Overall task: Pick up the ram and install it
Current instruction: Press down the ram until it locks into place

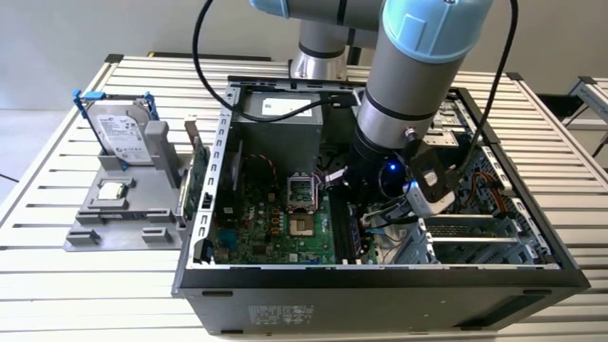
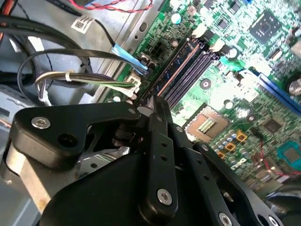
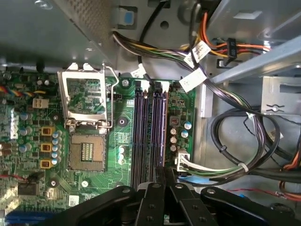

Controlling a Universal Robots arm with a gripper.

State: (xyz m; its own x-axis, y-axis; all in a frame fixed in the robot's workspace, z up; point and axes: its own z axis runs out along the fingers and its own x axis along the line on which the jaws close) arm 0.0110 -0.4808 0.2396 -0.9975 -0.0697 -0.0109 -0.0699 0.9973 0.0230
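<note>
Inside the open black computer case (image 1: pixel 380 274), mid-frame in the exterior view, the black gripper (image 3: pixel 160 175) hangs over the long dark purple memory slots (image 3: pixel 149 132), its fingers pinched narrow along their line, seemingly for seating; whether they hold anything I cannot tell.

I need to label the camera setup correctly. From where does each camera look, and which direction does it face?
Exterior view: off the arm, above the table, looking down into the open computer case; the arm's grey and blue links show.
First wrist view: on the arm, facing the motherboard; the gripper shows.
Second wrist view: on the arm, facing it obliquely; the gripper shows.
Both wrist views share the memory slots.
</note>
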